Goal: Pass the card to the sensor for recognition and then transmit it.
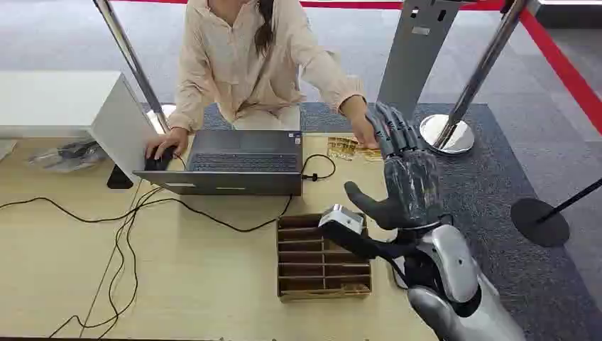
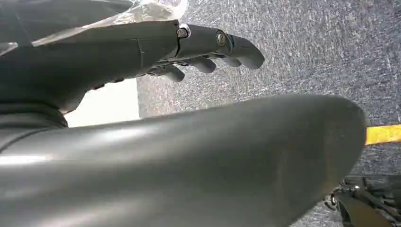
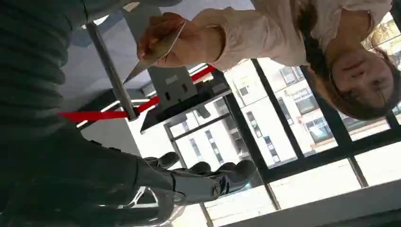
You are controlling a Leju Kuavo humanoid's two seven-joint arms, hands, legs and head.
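Thin pale rectangular card, held by a person's hand above the counter's far edge.

Right robot hand: raised just beside the person's hand, fingers straight and apart, released, holding nothing. Left robot hand: hanging over grey carpet, fingers loosely apart, nothing in it. Wooden counter carries a brown slotted cardboard tray, a grey open laptop, and black cables; person in cream shirt seated behind.
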